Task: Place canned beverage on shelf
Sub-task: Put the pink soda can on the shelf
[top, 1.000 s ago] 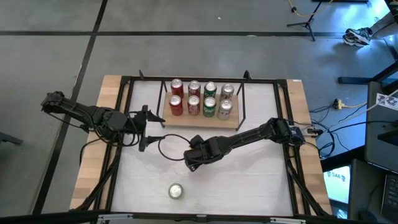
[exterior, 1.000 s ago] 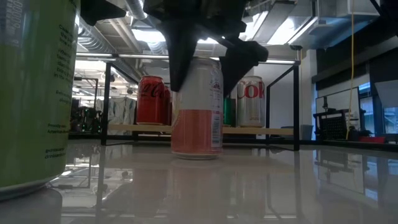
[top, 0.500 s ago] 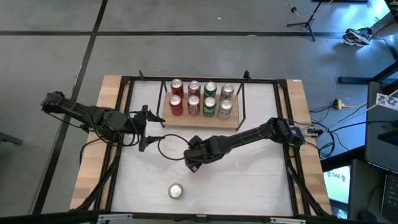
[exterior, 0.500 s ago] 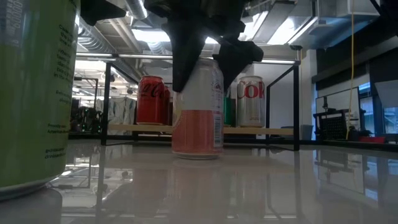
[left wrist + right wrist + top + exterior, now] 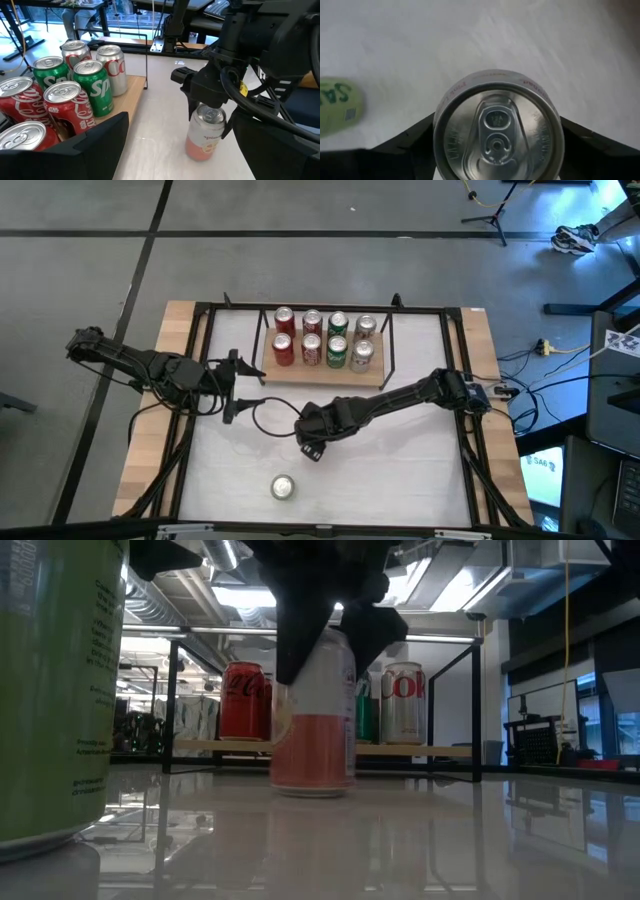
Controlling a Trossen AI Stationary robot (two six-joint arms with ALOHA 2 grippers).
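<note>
The shelf (image 5: 322, 370) at the table's (image 5: 400, 480) far side holds eight cans with little spare board, so placing another could knock one over. The right gripper (image 5: 325, 630) clenches the top of the white-and-orange can (image 5: 314, 720), mid-table, not yet lifting. Gripped high, it may tilt or slip. The left gripper (image 5: 232, 385) waits open beside the shelf.
</note>
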